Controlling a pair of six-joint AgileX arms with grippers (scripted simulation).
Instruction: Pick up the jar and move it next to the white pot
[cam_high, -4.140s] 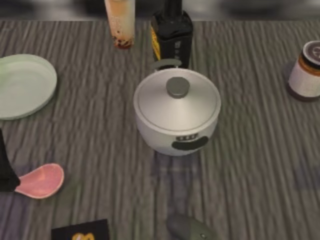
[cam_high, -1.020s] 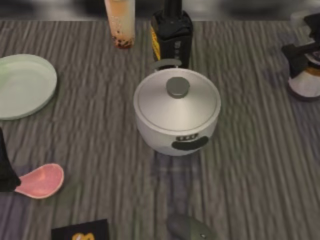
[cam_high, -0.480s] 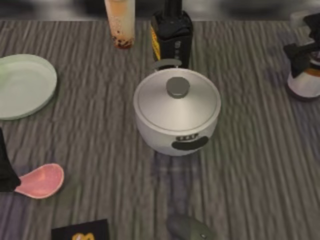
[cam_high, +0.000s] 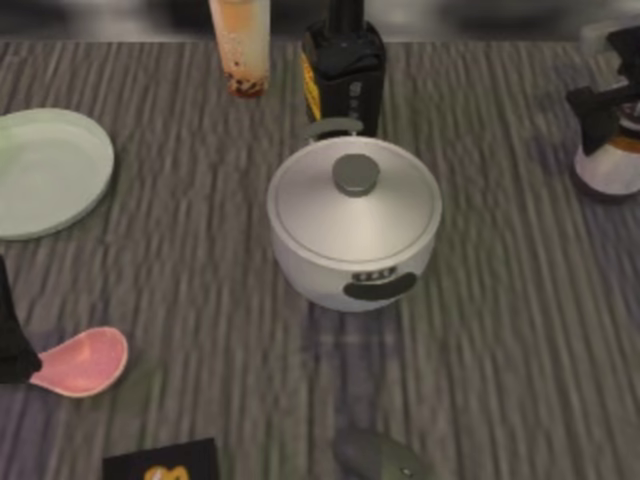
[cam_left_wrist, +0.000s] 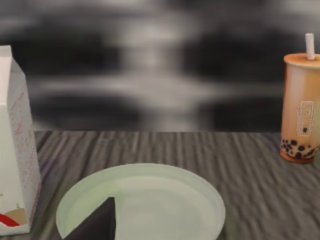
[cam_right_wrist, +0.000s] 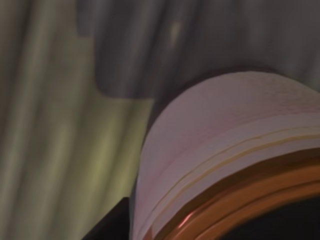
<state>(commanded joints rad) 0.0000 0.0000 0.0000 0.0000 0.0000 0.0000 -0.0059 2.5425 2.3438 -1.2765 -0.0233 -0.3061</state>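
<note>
- Spanning every view: dark grey, streaky wood-grain worktop (cam_high: 200, 300), with only a blurred dark backdrop showing past its far edge.
- Sitting mid-worktop: the white pot (cam_high: 354, 222), lid on, grey knob up, black mark facing the near edge.
- Lying at the left edge: pale green plate (cam_high: 48, 170), partly cut off in the top view and crossed by a dark finger tip in the left wrist view.
- Standing just behind the pot: tall dark bottle (cam_high: 343, 62), top cut off; beside it, an orange tumbler (cam_high: 240, 45), likewise cropped.
- Reaching in at the far right edge: right pincer (cam_high: 612, 100), dark fingers straddling the upper part of the jar (cam_high: 610, 165); looking closed around it, though firm contact being hard to confirm.
- Resting on the worktop, well apart from the pot: the jar, its lid hidden under the pincer, white label and orange band filling the right wrist view.
- Parking at the lower left edge: left pincer (cam_high: 12, 335), mostly cut off, finger state impossible to tell.
- Lying just beside it: pink spoon (cam_high: 82, 361).
</note>
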